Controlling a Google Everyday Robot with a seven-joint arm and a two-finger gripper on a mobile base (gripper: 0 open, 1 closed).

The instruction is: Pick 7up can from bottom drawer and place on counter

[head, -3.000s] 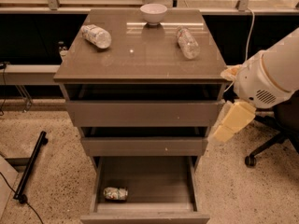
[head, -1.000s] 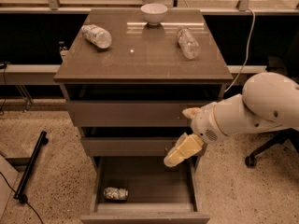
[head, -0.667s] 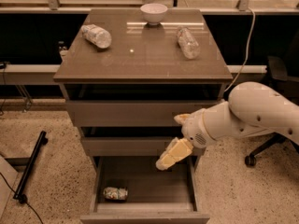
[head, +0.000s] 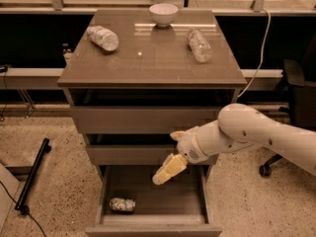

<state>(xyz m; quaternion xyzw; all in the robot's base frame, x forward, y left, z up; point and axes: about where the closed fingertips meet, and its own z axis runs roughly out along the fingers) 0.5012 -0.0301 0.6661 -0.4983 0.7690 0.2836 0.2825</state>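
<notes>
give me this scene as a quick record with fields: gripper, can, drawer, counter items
gripper: over the open bottom drawer, above and right of the can, not touching it
7up can: on its side, front-left of the drawer floor
bottom drawer: pulled open
counter: holds left bottle, right bottle, both lying down, and white bowl at the back
task state: can not yet picked

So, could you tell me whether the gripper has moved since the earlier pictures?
Yes. The gripper has swung leftward in view and down, from the right side of the cabinet to over the open bottom drawer.
</notes>
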